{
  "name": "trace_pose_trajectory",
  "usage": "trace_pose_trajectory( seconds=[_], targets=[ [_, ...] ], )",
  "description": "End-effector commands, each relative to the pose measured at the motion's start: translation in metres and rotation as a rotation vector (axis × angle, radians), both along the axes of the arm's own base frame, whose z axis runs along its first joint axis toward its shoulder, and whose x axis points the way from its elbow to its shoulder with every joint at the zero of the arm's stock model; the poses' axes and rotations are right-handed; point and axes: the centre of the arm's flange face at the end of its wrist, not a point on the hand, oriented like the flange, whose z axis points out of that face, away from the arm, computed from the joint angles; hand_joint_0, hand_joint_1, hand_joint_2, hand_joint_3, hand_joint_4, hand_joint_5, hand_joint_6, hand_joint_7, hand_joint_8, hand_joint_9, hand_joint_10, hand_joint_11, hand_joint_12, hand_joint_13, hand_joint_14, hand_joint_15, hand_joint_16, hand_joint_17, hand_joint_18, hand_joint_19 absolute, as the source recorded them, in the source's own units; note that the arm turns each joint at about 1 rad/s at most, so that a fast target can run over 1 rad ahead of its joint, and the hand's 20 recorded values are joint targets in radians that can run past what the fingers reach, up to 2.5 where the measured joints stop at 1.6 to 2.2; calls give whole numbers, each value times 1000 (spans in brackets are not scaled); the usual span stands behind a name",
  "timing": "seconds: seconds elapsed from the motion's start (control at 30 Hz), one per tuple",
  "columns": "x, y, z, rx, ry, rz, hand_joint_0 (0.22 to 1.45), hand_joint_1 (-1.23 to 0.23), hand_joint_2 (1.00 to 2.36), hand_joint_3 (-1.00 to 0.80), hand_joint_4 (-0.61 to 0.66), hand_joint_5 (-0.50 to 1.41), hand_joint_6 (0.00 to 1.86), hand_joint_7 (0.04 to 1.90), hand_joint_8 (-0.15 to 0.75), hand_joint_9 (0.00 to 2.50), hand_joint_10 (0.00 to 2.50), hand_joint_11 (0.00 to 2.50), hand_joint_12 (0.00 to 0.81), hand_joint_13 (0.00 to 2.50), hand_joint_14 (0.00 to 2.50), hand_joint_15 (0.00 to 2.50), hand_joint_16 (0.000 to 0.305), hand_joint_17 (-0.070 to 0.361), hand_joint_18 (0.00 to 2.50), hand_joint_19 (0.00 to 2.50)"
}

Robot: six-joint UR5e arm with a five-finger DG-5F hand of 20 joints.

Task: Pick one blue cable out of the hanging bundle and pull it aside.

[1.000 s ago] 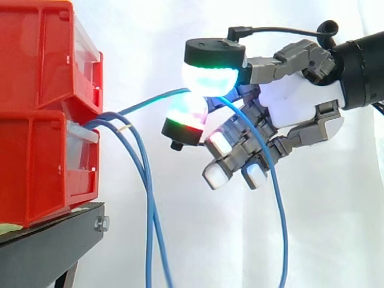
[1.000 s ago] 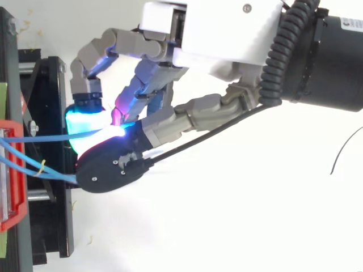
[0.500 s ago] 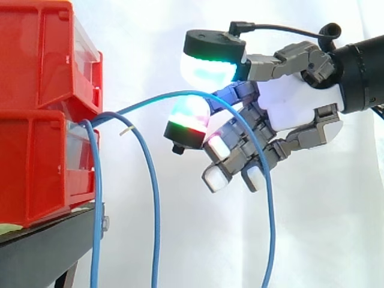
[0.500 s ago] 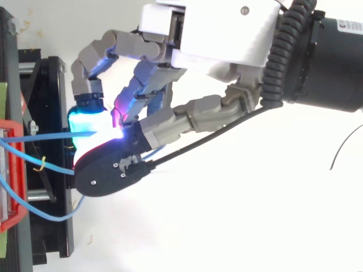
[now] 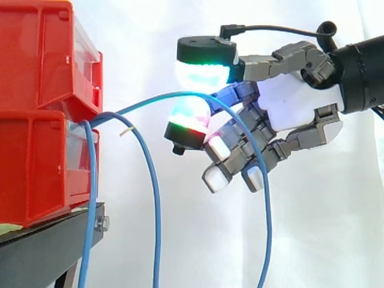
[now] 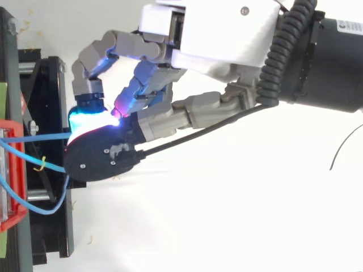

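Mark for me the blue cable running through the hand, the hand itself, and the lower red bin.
pulled blue cable [image 5: 267, 228]: side view, on the stretch hanging down below the hand.
hand [image 5: 294, 102]: side view, on the white palm.
lower red bin [image 5: 36, 162]: side view, on its side wall.

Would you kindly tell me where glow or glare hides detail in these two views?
Top view: the glow where the hand's pads meet blooms white, and the blue cable is lost in it. Side view: the curtain is evenly bright with no hard shadows; the pads' green and magenta glow leaves the cable readable between them.
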Motion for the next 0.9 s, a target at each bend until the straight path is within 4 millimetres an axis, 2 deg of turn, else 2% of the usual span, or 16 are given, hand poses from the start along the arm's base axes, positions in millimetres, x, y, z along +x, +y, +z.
trace_pose_trajectory(
  seconds=[0.0,0.17,0.3,0.37,0.43,0.5,0.67,0.87],
  targets=[
    [0,0,0,0,-3,-2,580,-550,1017,-259,93,-115,872,1093,312,984,17,673,354,898,17,492,49,110,1007,650],
    [0,2,0,-1,0,0,574,-637,1019,-156,138,-125,882,1216,327,970,13,681,369,908,15,483,52,117,1043,604],
    [0,0,-1,-1,0,-2,581,-687,1021,-114,147,-126,903,1227,320,960,15,683,366,898,15,475,51,115,1042,582],
    [0,2,-3,-1,3,0,590,-715,1022,-99,136,-127,905,1243,314,952,15,682,358,893,16,481,50,112,1031,582],
    [0,2,-4,0,5,-1,623,-815,1023,-38,92,-126,917,1280,312,985,15,693,350,929,16,484,50,111,1042,567],
    [0,1,-6,1,3,-3,629,-815,1023,-22,37,-121,928,1251,302,1020,13,685,345,933,17,472,49,111,1050,575],
    [0,2,-12,6,-2,-4,639,-832,1016,13,11,-105,919,1274,299,1060,13,642,369,826,13,406,52,117,1051,546],
    [-1,4,-29,32,2,-4,640,-857,1010,45,-11,-93,912,1300,284,1000,11,525,377,775,11,368,54,121,1016,524]
  ],
)
